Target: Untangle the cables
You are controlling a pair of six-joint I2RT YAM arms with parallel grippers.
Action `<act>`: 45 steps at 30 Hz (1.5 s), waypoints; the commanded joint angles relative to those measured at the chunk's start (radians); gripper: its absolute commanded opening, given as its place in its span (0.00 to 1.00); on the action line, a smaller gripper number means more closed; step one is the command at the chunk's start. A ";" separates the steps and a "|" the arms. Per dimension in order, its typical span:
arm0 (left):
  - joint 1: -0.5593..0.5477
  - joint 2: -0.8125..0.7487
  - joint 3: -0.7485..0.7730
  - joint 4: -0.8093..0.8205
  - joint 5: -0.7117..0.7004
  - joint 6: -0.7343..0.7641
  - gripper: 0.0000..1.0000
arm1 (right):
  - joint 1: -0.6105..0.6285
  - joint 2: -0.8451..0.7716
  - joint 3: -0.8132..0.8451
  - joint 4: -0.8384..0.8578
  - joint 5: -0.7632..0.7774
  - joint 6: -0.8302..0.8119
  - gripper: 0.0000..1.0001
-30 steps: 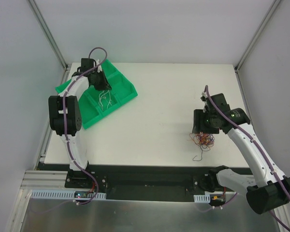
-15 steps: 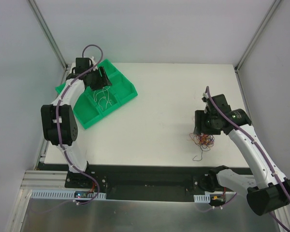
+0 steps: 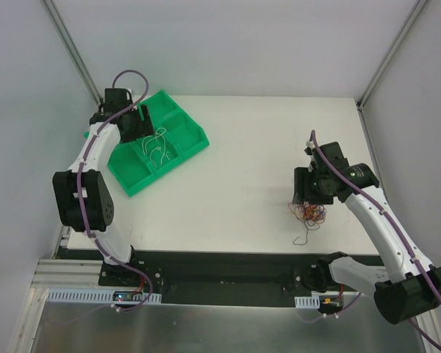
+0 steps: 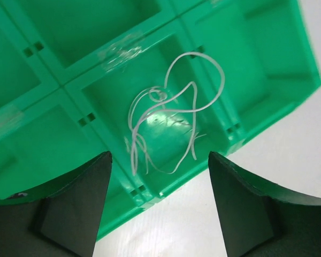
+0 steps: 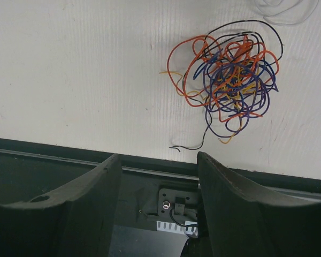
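Evidently left tool (image 4: 158, 176), right tool (image 5: 158, 160): agape, empty.

Tangled clump of coloured cables (image 5: 232, 80) on white table (image 5: 69, 69), right gripper (image 5: 158, 161) spread wide, empty

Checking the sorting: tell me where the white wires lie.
Top view: the white wires lie in a middle compartment of the green tray, far left on the table.

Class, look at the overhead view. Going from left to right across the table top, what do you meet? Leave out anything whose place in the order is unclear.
The green tray holding the white cables → bare white table → tangle of coloured cables.
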 commanded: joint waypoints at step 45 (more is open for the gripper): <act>-0.119 -0.039 0.006 -0.113 -0.329 -0.363 0.55 | -0.006 0.025 0.022 0.048 -0.024 0.011 0.61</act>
